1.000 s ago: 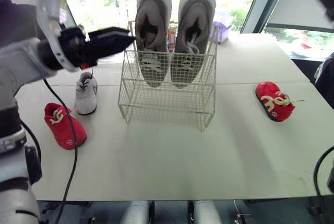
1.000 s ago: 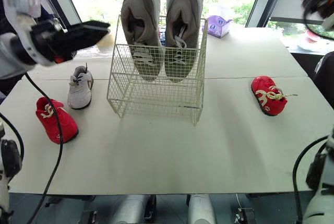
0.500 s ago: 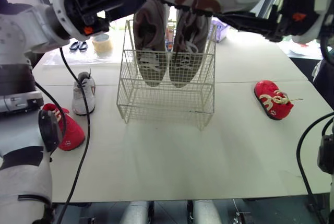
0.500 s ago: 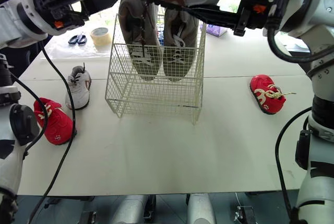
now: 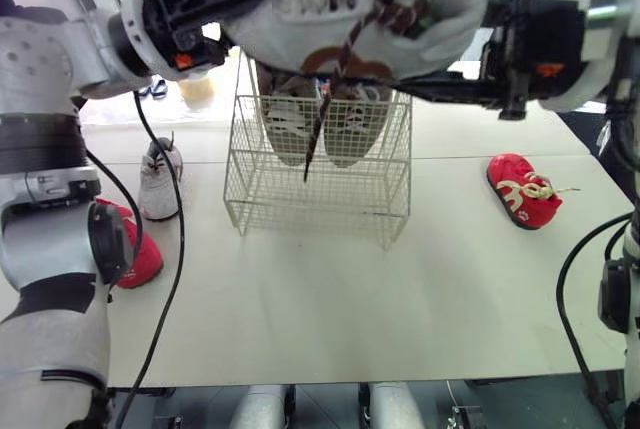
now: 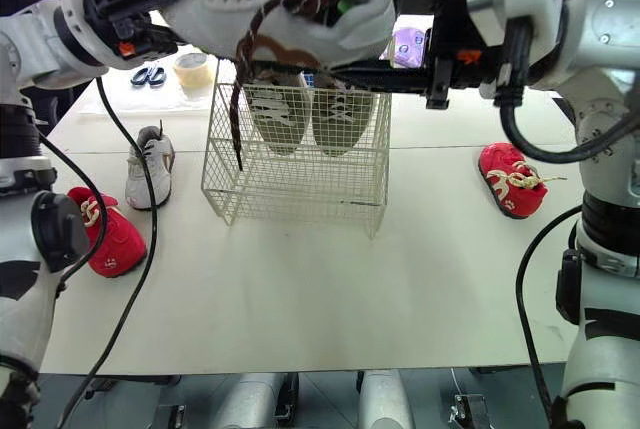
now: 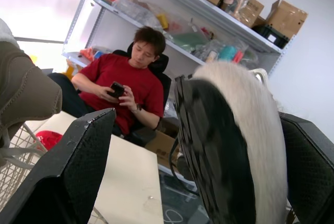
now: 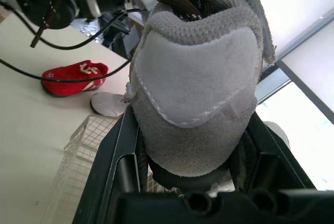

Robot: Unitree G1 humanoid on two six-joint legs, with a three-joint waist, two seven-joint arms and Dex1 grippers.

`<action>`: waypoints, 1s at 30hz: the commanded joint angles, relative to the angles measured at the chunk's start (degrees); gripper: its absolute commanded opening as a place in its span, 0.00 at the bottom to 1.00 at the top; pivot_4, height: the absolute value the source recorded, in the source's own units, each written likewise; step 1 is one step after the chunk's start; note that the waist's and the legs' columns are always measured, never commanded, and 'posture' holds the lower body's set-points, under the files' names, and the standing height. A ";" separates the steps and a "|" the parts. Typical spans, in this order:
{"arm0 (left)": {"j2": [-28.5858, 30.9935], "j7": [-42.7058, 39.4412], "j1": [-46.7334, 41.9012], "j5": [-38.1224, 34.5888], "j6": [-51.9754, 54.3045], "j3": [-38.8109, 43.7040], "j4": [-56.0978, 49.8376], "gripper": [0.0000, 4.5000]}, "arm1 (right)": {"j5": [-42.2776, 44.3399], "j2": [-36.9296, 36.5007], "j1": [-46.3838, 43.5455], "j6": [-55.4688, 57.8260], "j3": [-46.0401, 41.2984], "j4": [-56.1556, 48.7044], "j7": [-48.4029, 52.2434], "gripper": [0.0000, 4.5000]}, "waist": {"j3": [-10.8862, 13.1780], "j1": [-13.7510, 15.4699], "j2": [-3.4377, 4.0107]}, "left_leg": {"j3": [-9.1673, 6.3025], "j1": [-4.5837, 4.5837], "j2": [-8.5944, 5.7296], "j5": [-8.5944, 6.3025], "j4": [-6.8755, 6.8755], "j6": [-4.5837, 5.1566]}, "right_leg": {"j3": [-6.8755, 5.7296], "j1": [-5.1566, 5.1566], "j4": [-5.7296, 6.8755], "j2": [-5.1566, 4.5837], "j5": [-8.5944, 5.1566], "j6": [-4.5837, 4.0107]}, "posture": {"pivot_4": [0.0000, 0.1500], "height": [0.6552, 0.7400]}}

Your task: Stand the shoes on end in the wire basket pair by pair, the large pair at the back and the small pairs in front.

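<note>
Grey shoe (image 5: 340, 9): held above wire basket (image 5: 320, 184).
Right gripper (image 8: 193, 151): clamped on shoe's end.
Left gripper (image 7: 198, 117): spread, straddling its sole.

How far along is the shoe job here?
Done: the large pair stands on end at the back of the wire basket. In hand: a brown-laced white shoe, clamped by the right gripper above the basket, left gripper open around its sole. Left: a small white shoe and two red shoes on the table.

Two head cameras looking forward and down over the desk (image 5: 320, 299), both sharing the wire basket (image 5: 318, 189), each wrist camera peering close along a raised shoe (image 8: 195, 88)
</note>
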 commanded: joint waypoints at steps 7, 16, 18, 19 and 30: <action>1.14 -5.62 -0.29 2.37 1.24 -1.08 -3.79 0.26 | -2.04 -0.48 -0.54 -2.02 -1.51 -0.77 0.47 0.36 | 0.00 0.01 0.00 | 0.00 -0.01 0.00 0.00 0.00 -0.01 | 0.00 0.00 -0.01 -0.02 0.00 0.00 | 1.00 0.01; -1.59 6.41 1.25 -0.75 0.01 11.10 -3.01 0.08 | 9.94 0.88 8.03 16.09 -15.19 0.72 -14.10 0.99 | -0.01 0.78 -0.01 | -0.01 -0.02 0.00 0.01 0.02 -0.02 | 0.02 -0.01 -0.01 -0.07 0.01 -0.02 | 1.00 0.01; -4.58 13.20 1.93 -3.19 -2.54 16.96 -4.20 0.08 | 21.07 6.58 13.21 21.14 -21.60 -0.87 -23.68 0.99 | -0.05 1.18 -0.08 | -0.06 -0.02 0.02 0.01 0.01 -0.02 | 0.02 0.01 -0.02 -0.07 0.03 -0.04 | 1.00 0.01; -6.21 16.62 2.12 -4.62 -3.38 19.53 -4.62 0.08 | 26.74 10.17 14.69 22.10 -24.00 -1.51 -29.15 0.99 | -0.06 1.28 -0.08 | -0.07 -0.02 0.04 0.01 0.04 -0.03 | 0.04 0.00 0.00 -0.10 0.04 -0.06 | 1.00 0.01; -31.08 40.21 10.36 -15.76 -21.74 25.73 -23.63 0.08 | 38.26 47.53 15.49 6.10 -12.97 -6.52 -59.74 0.99 | -0.08 1.28 -0.03 | 0.01 -0.13 0.02 0.24 0.03 -0.41 | 0.17 -0.24 0.15 0.04 0.26 -0.07 | 1.00 0.01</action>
